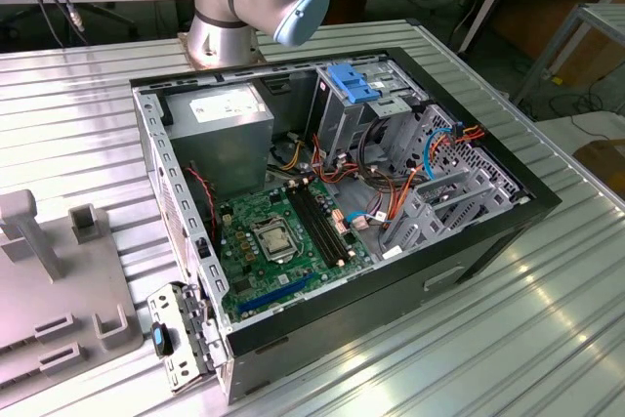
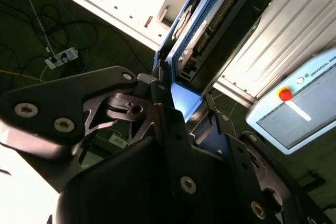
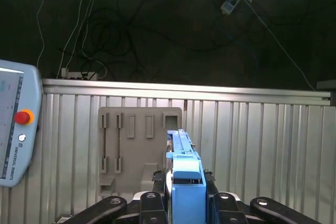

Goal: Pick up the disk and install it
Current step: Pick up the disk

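Claw [image 3: 185, 195] pinches the disk [image 3: 181, 148] by 1 end, with a finger on each flat face. This leaves the blue carrier rails free, which I judge to be a hold meant for sliding it into a bay. The disk hangs on edge, clear of the ribbed tabletop [image 3: 262, 140] and the grey holder [image 3: 131, 150] beyond it. The open computer case [image 1: 469, 261] lies on its side with its drive cage [image 1: 342, 124] facing up, likely for reach from above.
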